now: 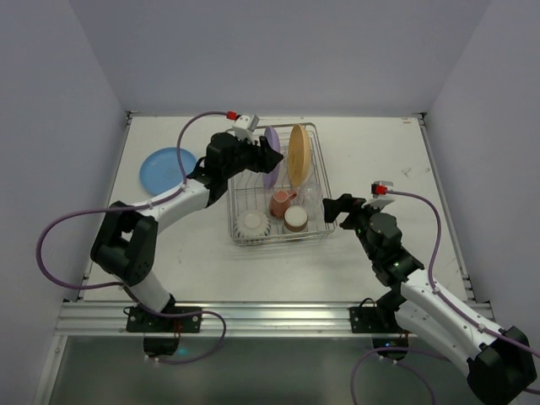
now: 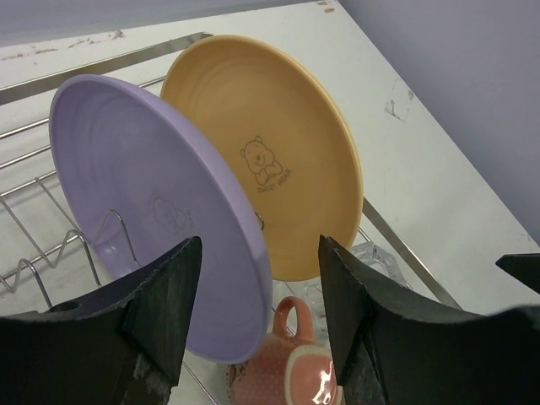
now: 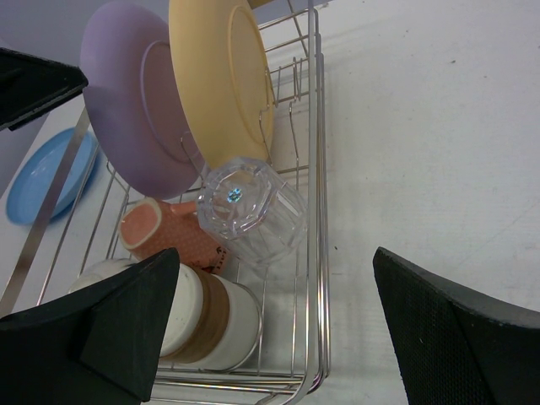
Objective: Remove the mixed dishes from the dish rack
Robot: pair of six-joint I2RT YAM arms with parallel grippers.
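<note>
Round blue plate [image 1: 167,168] lies flat on the table [image 1: 380,152], far left, well apart from the silver wire dish rack [image 1: 278,243]: one dish unloaded, by my reading.

Six remain in the rack:
- Far slots: purple plate [image 2: 143,194] and yellow-orange plate [image 2: 278,152], both upright.
- Near end: small pink mug [image 2: 283,371], clear glass [image 3: 253,211], brown-and-cream cup [image 3: 215,316], white ribbed bowl [image 1: 252,223].

Left gripper [image 2: 257,278]: jaws spread, straddling the purple plate's rim, no pinch yet. Right gripper [image 3: 270,261]: jaws spread wide, empty, just right of the rack.
</note>
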